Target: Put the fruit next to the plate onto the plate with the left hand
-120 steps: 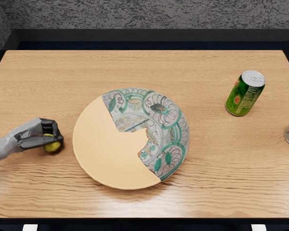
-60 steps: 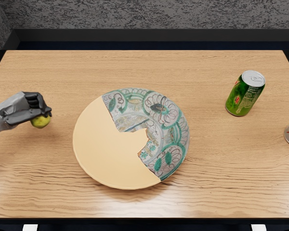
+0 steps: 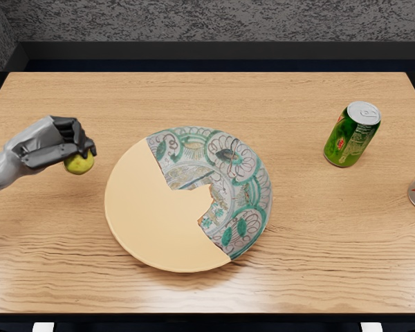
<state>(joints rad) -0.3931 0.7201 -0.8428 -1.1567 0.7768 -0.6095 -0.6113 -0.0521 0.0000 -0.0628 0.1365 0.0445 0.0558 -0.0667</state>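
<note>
While the fruit (image 3: 79,164) is gripped from above by the curled fingers (image 3: 73,131) of the left hand (image 3: 59,142), every position is referenced to the plate (image 3: 135,207).

- Fruit is held just off the plate's left rim, level with its upper half. It is not over the plate yet, and no contact with the rim is seen.
- Clearance from the table (image 3: 207,97) cannot be confirmed from this single view. The fruit is judged to be lifted, since it hangs under the fingertips.
- Key relation: the plate centre lies to the right of the held fruit and slightly nearer the camera. A short carry to the right is called for.
- Fruit is near round, so no long axis needs to be aligned and any release orientation is acceptable.
- The plain tan part of the plate is turned toward the hand, with the patterned part beyond it. The tan area is judged the nearest landing zone.
- Right hand is not seen. The left hand is placed on the correct side of the plate.
- Green can (image 3: 351,135) is set well to the right of the plate, off the carry path.
- Step is judged as transport: grasp made, placement not yet done.
- Risk: a round fruit may be sent rolling on a shallow plate, so a low release near the centre is advised.
</note>
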